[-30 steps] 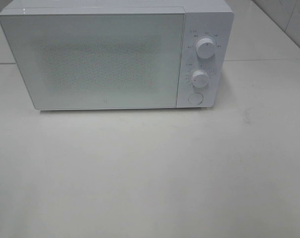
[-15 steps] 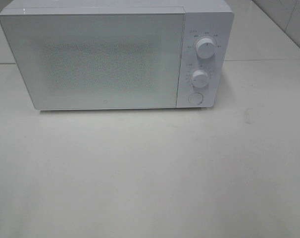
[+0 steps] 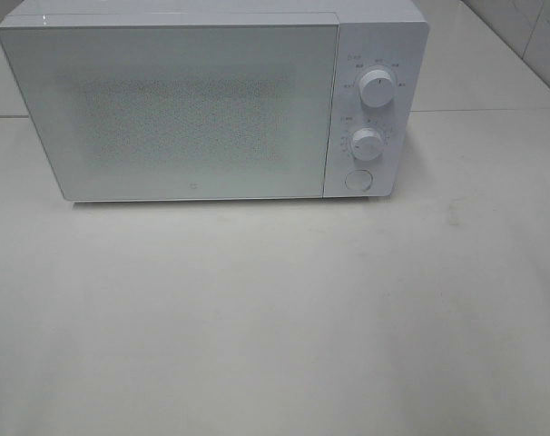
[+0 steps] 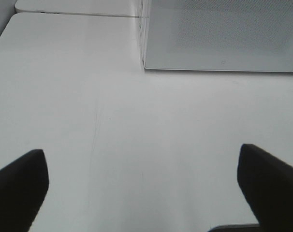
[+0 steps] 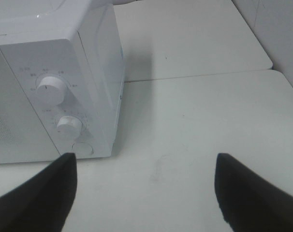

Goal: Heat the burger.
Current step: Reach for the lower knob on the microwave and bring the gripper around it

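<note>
The burger is out of view in every frame. A white microwave (image 3: 184, 109) stands at the back of the table with its frosted door shut, and nothing shows through the mesh. My left gripper (image 4: 141, 162) is open over bare table, a short way in front of the microwave's (image 4: 219, 34) door corner. Also open and holding nothing is my right gripper (image 5: 145, 162), which hovers off the front right of the microwave (image 5: 54, 96), near its control panel. Neither arm shows in the exterior high view.
The panel on the microwave's right carries an upper knob (image 3: 377, 88), a lower knob (image 3: 367, 143) and a round door button (image 3: 358, 180). The white table (image 3: 275, 318) stretches in front, with a seam (image 5: 195, 76) behind on the right and a tiled wall (image 3: 538, 36).
</note>
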Robot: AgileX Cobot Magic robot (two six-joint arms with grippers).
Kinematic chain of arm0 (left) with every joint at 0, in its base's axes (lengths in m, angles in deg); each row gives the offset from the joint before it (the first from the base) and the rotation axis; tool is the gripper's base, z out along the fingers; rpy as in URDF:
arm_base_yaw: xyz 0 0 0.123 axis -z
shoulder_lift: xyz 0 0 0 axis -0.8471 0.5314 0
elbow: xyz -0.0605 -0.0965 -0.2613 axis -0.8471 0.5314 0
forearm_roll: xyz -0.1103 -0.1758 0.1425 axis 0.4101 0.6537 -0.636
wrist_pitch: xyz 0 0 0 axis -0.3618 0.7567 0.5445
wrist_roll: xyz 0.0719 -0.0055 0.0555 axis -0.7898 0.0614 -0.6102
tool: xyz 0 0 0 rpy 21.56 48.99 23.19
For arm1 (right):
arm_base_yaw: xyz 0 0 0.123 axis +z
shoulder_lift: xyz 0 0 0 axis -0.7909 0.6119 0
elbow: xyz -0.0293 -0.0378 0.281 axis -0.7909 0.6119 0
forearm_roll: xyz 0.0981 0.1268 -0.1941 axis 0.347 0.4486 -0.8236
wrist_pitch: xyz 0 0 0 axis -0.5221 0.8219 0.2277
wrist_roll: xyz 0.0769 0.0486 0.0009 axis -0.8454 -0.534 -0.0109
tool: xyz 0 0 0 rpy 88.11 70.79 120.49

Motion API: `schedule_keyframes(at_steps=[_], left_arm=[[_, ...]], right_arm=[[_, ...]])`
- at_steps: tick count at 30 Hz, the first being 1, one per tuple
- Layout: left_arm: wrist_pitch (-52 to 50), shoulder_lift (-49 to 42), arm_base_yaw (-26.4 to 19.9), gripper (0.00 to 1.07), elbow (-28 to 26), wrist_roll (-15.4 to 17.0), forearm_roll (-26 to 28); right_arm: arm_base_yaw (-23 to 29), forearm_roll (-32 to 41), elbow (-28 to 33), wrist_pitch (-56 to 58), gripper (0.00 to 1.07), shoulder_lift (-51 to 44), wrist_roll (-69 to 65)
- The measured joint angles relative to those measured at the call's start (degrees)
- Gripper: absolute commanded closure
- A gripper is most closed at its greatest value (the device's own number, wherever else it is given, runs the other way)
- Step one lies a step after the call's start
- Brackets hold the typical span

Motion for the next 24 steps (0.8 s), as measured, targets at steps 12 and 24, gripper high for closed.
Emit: schedule_keyframes(at_steps=[12, 24], left_arm=[[0.0, 0.0, 0.0, 0.08, 0.0, 0.0, 0.0], [0.0, 0.0, 0.0, 0.08, 0.0, 0.0, 0.0]], right_arm=[[0.0, 0.0, 4.7, -26.8, 0.32, 12.3, -0.1], [0.2, 4.0, 12.4, -55.4, 0.32, 27.0, 7.3]])
